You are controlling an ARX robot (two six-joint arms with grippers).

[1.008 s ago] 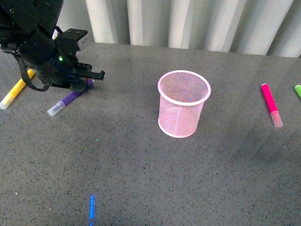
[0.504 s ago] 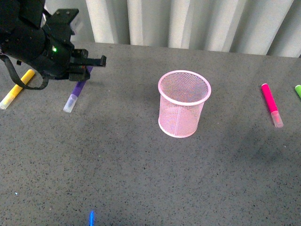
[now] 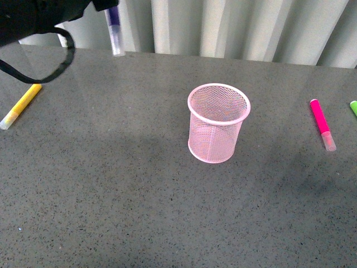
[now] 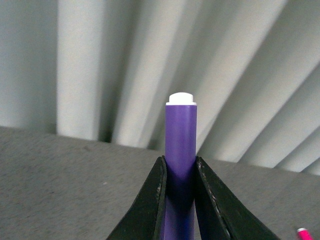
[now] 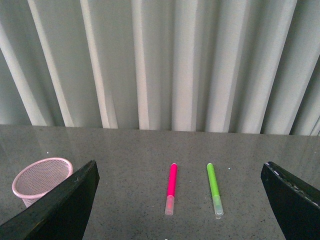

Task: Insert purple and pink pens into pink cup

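Change since 1.0 s ago: the purple pen (image 3: 114,28) is off the table (image 3: 139,201). It lay at upper left of the front view, near the yellow pen (image 3: 21,104). Now it hangs near-vertical, cap down, at the top left, against the curtain (image 3: 223,28).

Left gripper (image 4: 180,172): jaws closed tight on the purple barrel, with its white end plug clear of them.

Right gripper (image 5: 180,167): jaws spread wide, nothing held.

Cup (image 3: 218,123): upright at centre, unmoved, no pen visible inside.

Pink pen (image 3: 322,124): flat at far right, untouched, near the green pen (image 3: 353,107).

We judge the grasp and lift of pen 1 done. The carry to above the cup comes next. 0 of 2 pens are in.
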